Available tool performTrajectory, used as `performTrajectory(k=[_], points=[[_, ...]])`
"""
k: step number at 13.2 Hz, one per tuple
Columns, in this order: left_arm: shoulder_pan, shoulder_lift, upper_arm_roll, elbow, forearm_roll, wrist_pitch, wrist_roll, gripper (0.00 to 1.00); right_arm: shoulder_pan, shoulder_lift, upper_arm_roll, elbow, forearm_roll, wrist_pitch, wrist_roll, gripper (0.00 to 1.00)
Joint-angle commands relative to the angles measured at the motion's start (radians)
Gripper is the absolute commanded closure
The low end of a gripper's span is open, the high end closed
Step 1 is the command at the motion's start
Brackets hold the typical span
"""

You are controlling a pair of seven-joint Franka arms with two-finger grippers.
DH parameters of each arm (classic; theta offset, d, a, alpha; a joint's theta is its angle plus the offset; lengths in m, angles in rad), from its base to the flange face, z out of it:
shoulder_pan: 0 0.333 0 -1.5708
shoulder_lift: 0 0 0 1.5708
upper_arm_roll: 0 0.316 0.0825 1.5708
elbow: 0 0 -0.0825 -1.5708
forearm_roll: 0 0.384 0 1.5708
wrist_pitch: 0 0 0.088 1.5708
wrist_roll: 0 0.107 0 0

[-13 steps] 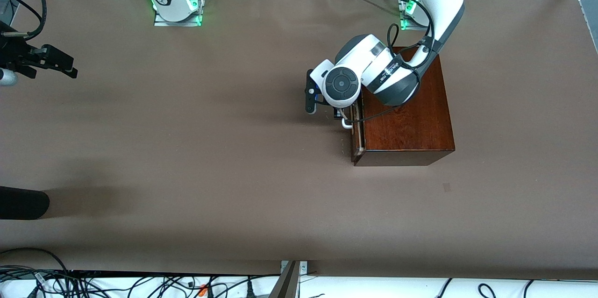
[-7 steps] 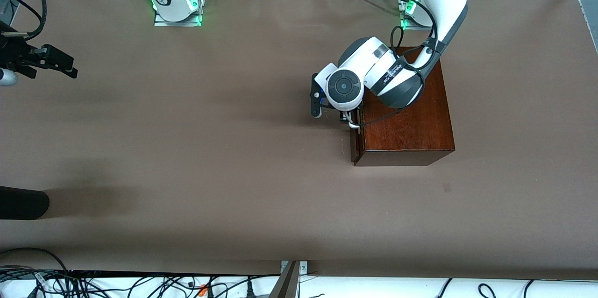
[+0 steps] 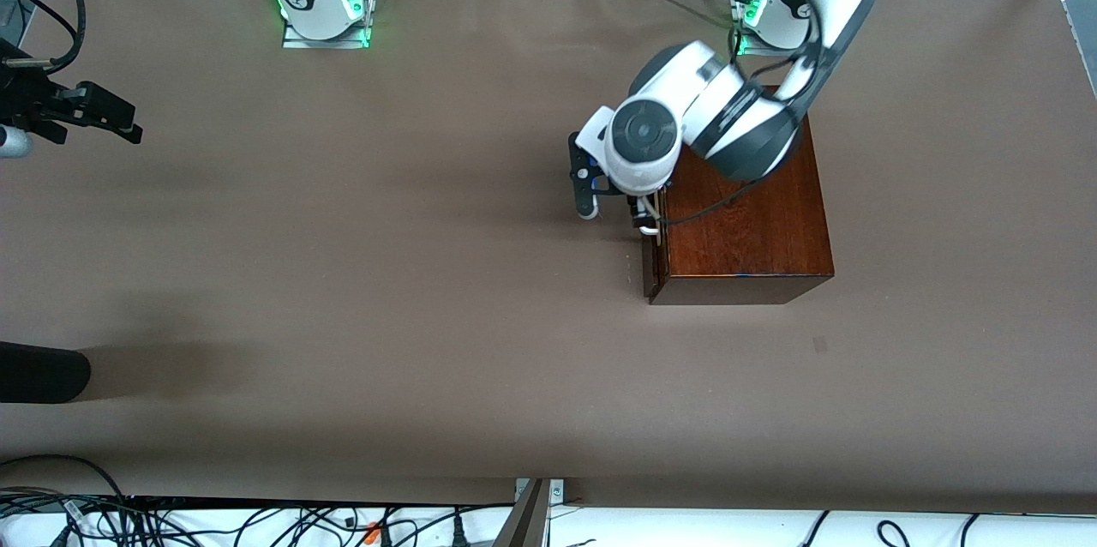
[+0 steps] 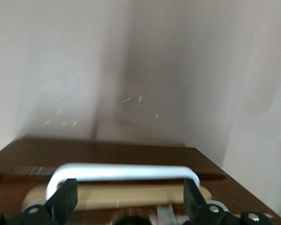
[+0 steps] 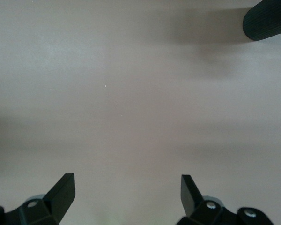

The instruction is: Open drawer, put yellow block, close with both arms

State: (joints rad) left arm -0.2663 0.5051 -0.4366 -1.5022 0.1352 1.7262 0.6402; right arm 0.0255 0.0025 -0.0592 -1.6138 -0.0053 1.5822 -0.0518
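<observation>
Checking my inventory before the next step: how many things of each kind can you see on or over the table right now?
Wooden box with drawer: 1
White drawer handle: 1
Robot hands: 2, the left hand open at the handle, the right hand open over bare table at the right arm's end
Black cylinder at the table's edge: 1
Yellow blocks: 0 in view
Total: 5

A matte brown table [image 3: 386, 273] fills the scene. Toward the left arm's end sits a glossy dark mahogany box [image 3: 746, 230] with reddish wood grain on its top. The drawer [image 4: 107, 161] has a dark reddish-brown front, a white U-shaped handle [image 4: 124, 172], and a sliver of pale wood beneath it. Both arms are white with dark grey joints and black cables. The left gripper [image 4: 129, 199] and right gripper [image 5: 126, 197] are black. Green lights glow at both arm bases. A black ribbed cylinder [image 3: 38, 371] lies at the table's edge at the right arm's end.
</observation>
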Motion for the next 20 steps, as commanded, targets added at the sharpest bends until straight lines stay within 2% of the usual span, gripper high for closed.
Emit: performTrajectory(k=[1,4,7,9,11,13,15,17,20], points=[[0.009,-0.138,0.016,-0.001,-0.019,-0.077,-0.188,0.00,-0.012,-0.019,0.009,-0.005,0.013,-0.017,-0.008,0.00],[0.057,-0.181,0.022,0.089,-0.008,-0.224,-0.449,0.00,-0.010,-0.019,0.009,-0.005,0.013,-0.031,-0.008,0.00],[0.180,-0.189,0.024,0.186,-0.009,-0.284,-0.467,0.00,-0.010,-0.018,0.009,-0.005,0.013,-0.030,-0.011,0.00],[0.220,-0.255,0.099,0.171,-0.025,-0.267,-0.474,0.00,-0.010,-0.018,0.007,-0.005,0.011,-0.031,-0.014,0.00],[0.222,-0.305,0.236,0.157,-0.101,-0.211,-0.484,0.00,-0.010,-0.019,0.007,-0.005,0.011,-0.030,-0.013,0.00],[0.222,-0.393,0.341,0.049,-0.175,-0.162,-0.511,0.00,-0.010,-0.021,0.007,-0.005,0.011,-0.031,-0.013,0.00],[0.211,-0.456,0.406,-0.028,-0.181,-0.140,-0.606,0.00,-0.010,-0.021,0.010,-0.005,0.011,-0.030,-0.006,0.00],[0.202,-0.484,0.432,-0.055,-0.174,-0.140,-0.713,0.00,-0.010,-0.022,0.012,-0.005,0.011,-0.031,-0.006,0.00],[0.203,-0.511,0.434,-0.085,-0.158,-0.140,-0.732,0.00,-0.010,-0.024,0.010,-0.001,0.011,-0.031,-0.006,0.00]])
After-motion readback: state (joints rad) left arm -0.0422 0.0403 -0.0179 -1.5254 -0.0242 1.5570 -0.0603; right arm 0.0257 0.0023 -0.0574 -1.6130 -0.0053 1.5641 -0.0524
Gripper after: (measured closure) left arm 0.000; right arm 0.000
